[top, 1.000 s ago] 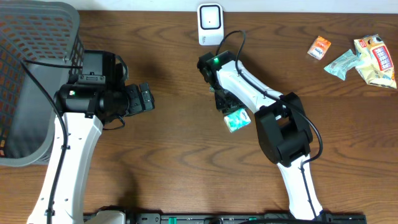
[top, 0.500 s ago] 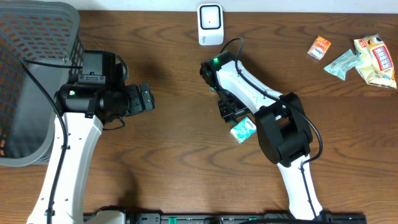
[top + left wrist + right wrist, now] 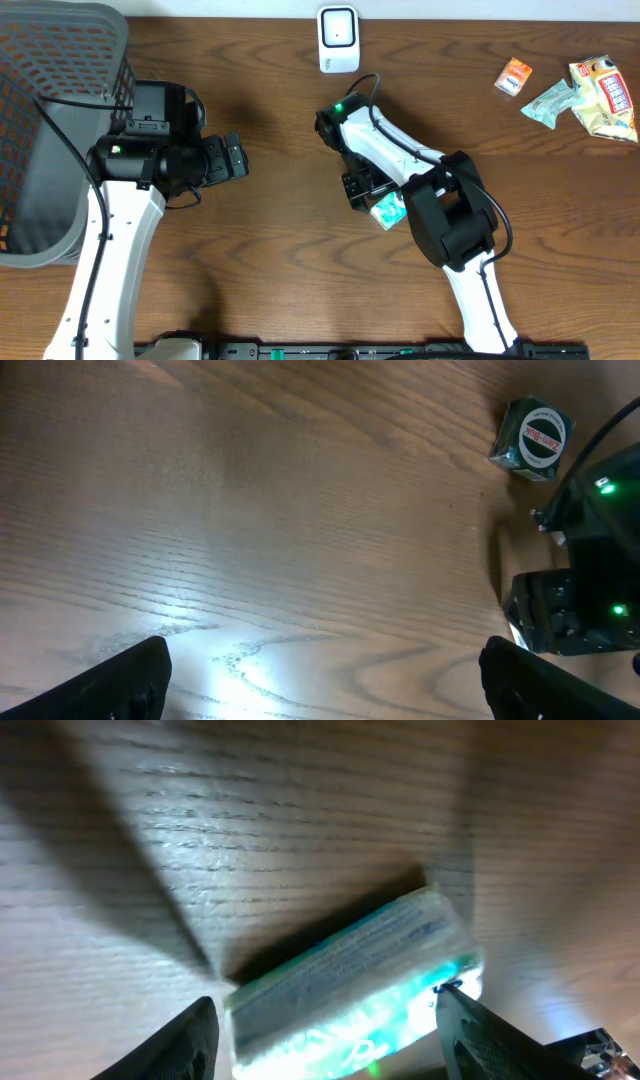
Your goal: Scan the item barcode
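Green packet (image 3: 388,210) lies flat near the middle of the surface (image 3: 270,260), partly hidden under the right arm in the overhead view. Its print is blurred in the right wrist view, and I can read nothing on it.

Right gripper (image 3: 360,188) hangs over it, jaws parted to either side, not clamping. Left gripper (image 3: 232,160) sits toward the left edge, jaws spread wide.

- One white scanner (image 3: 338,38) at the far edge.
- One grey basket (image 3: 60,60), cut off at the far left corner.
- Three snack packets (image 3: 548,102) near the far right corner, lettering too small to read.
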Motion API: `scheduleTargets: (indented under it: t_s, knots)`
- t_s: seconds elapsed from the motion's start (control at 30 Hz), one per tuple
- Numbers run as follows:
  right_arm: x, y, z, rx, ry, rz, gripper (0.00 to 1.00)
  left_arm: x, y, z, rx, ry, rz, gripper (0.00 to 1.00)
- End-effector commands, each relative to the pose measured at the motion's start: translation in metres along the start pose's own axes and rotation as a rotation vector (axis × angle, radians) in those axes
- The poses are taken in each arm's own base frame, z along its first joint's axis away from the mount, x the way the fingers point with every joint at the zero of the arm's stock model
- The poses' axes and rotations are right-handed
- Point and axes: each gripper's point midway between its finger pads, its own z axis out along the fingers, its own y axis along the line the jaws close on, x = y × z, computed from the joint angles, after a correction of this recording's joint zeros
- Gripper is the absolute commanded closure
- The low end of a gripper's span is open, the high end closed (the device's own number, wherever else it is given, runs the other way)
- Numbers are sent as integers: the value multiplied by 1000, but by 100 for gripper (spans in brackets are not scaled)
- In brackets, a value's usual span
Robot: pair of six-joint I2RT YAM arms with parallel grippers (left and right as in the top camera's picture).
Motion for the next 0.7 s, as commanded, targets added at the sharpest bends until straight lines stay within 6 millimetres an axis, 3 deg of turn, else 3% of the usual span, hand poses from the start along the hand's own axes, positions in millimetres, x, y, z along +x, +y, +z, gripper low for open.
scheduleTargets:
  t_s: [0.0,0.13,0.37,0.47,0.6,0.67]
  knots:
    - [9,-1,11,18,49,-21,31,-1,2,-1,-7,-5,5,2]
    - [25,-9,15,59,114,-36,28,-1,2,-1,-7,-5,5,2]
    - [22,-17,14,102,99,-38,18,-1,2,-1,-7,-5,5,2]
    - [17,-14,15,93,77,-34,24,-1,2,-1,-7,-5,5,2]
    - [4,-9,16,73,26,-23,40,-1,2,-1,-7,-5,5,2]
    - [-6,-5,17,57,-16,-24,42,-1,2,-1,-7,-5,5,2]
